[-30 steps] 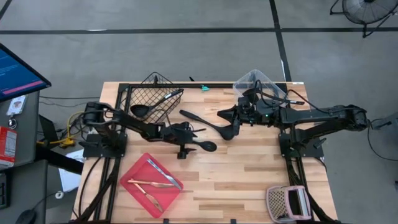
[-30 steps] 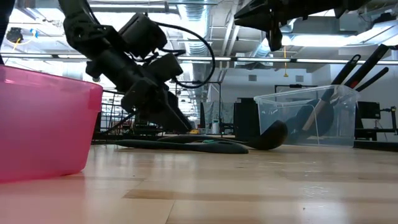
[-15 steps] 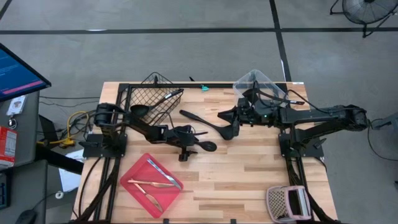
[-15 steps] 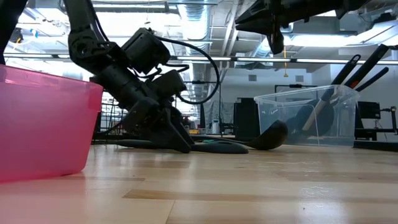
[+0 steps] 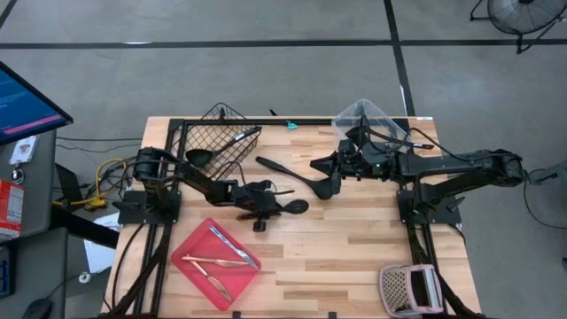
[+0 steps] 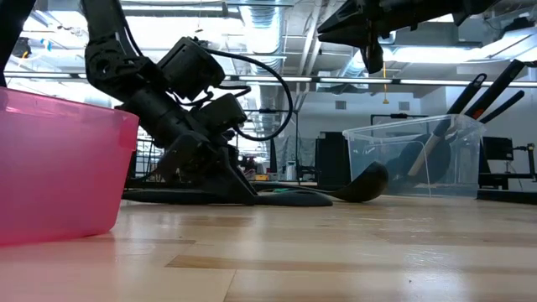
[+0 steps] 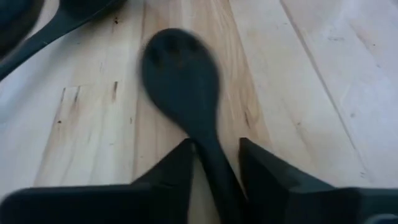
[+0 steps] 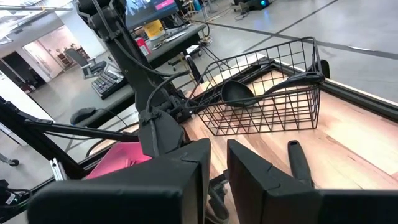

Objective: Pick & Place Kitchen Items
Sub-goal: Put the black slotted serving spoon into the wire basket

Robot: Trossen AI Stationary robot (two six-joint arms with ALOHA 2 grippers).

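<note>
A black spoon [image 5: 295, 206] lies flat on the wooden table, its bowl [image 7: 180, 68] pointing toward the right edge. My left gripper [image 7: 216, 155] is down at table level [image 6: 242, 191], its fingers closed in around the spoon's handle. My right gripper [image 5: 326, 166] hangs high above the table's middle [image 6: 369, 52]. It is slightly open with nothing between its fingers [image 8: 219, 163]. A black ladle [image 5: 306, 180] lies on the table under it. My left gripper has the spoon's handle just behind the bowl [image 7: 210, 148] between its two fingers. It comes slanting down from the table's left, along the handle. One finger [image 7: 177, 165] lies against the handle, and a sliver of wood shows beside the other. The spoon lies flat on the table.
A black wire basket [image 5: 221, 133] at the back left holds a black ladle [image 5: 200, 157]. A red tray [image 5: 188, 259] at the front left carries slim cutlery [image 5: 232, 248]. A clear tub [image 6: 411, 159] at the back right holds black utensils. A pink-and-white object [image 5: 407, 288] sits at the front right corner.
My left gripper has sunk from a little above the table down to its surface, coming to rest around the spoon's handle. My right arm has kept still.
</note>
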